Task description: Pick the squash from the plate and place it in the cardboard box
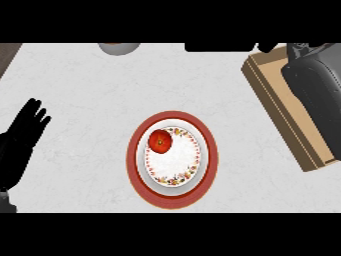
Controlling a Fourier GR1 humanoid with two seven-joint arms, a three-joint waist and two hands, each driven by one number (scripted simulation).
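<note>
Red-orange tomato point(160, 141) sits on the patterned white plate point(174, 172), upper-left part of it, and that plate rests on a red charger point(206, 175) mid-tabletop point(77, 85). So you're well past the start as I read it: squash picked, reach to the box made. Your right hand point(306, 50) is up at the far right over the cardboard box point(276, 100), forearm lying across the box and hiding most of its inside; only dark bits of the hand show at the frame edge, so I can't tell how far open it is or whether it has anything in it. Squash is visibly off the plate though. From that hand, the tomato is well apart, off to the left and nearer to you. Left hand point(25, 127) is at the left edge, fingers straight and up, holding nothing, resting; the squash is well to its right. Next move, my call: keep the right hand at the box, leave the squash in it and draw the hand away. Tomato is small and round, so it may roll on the plate if nudged. Grey bowl point(118, 47) at the far edge is out of the path.
</note>
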